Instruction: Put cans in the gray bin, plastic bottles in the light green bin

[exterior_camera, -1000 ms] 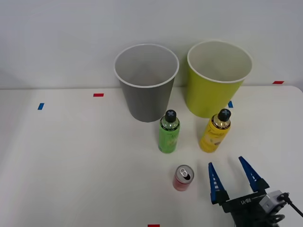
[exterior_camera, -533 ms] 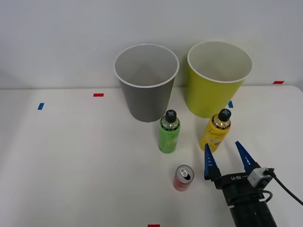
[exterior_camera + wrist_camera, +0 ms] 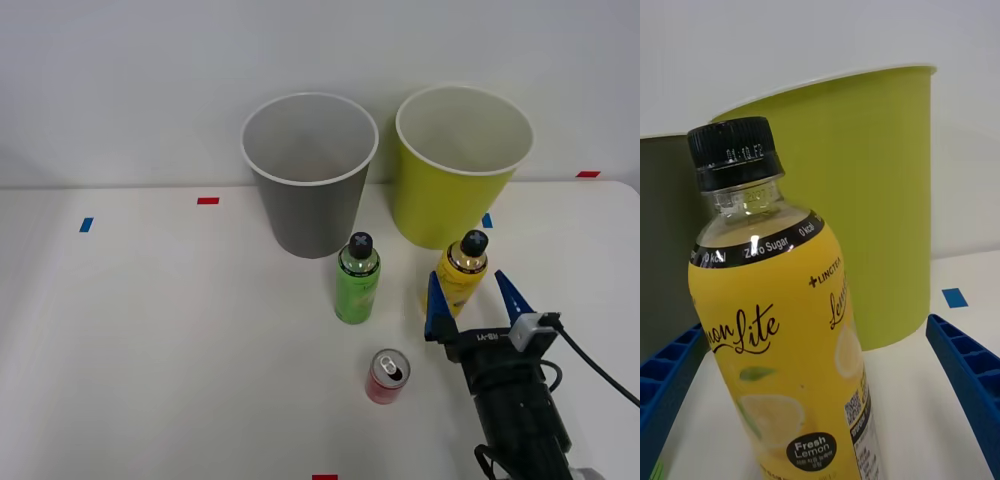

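The yellow bottle (image 3: 459, 276) with a black cap stands upright in front of the light green bin (image 3: 455, 195). My right gripper (image 3: 472, 296) is open, and its blue fingers reach either side of the bottle's lower body without touching it. Close up in the wrist view, the yellow bottle (image 3: 775, 330) stands between the open fingers (image 3: 970, 382), with the light green bin (image 3: 872, 202) behind it. The green bottle (image 3: 357, 281) stands upright before the gray bin (image 3: 308, 190). A short red can (image 3: 387, 375) sits upright nearer the front, left of my arm.
The white table (image 3: 150, 330) carries small red tape marks (image 3: 208, 201) and blue tape marks (image 3: 86, 225). A blue mark (image 3: 487, 220) lies beside the light green bin. A white wall rises behind both bins.
My right gripper has moved forward from the table's near right toward the yellow bottle, so its open fingers now flank the bottle. Bottles, can and bins have stayed put.
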Motion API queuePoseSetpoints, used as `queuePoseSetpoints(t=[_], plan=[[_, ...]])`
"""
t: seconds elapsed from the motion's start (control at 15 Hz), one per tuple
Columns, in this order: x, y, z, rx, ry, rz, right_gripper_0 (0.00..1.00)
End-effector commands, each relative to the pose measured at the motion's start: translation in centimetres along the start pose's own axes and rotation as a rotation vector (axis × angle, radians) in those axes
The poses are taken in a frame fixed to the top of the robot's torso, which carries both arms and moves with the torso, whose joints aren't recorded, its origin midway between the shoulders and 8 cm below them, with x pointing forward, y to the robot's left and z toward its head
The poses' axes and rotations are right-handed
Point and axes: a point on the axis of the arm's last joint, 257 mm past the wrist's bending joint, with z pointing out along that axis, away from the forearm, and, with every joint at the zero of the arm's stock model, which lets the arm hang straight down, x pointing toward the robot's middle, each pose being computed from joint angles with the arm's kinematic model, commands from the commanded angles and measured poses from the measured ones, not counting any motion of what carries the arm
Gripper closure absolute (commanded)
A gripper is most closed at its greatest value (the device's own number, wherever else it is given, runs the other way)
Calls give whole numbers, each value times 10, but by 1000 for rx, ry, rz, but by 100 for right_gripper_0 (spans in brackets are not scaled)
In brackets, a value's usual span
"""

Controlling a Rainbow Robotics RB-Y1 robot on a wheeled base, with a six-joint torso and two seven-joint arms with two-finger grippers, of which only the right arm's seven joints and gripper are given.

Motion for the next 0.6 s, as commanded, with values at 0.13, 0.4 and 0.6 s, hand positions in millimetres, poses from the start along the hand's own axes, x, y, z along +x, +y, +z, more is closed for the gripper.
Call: queuePoseSetpoints(t=[0.13, 0.4, 0.6], plan=[[-4, 6, 11, -21, -6, -62, 0], [-3, 6, 21, -19, 10, -92, 0], [-3, 6, 28, -16, 17, -103, 0]])
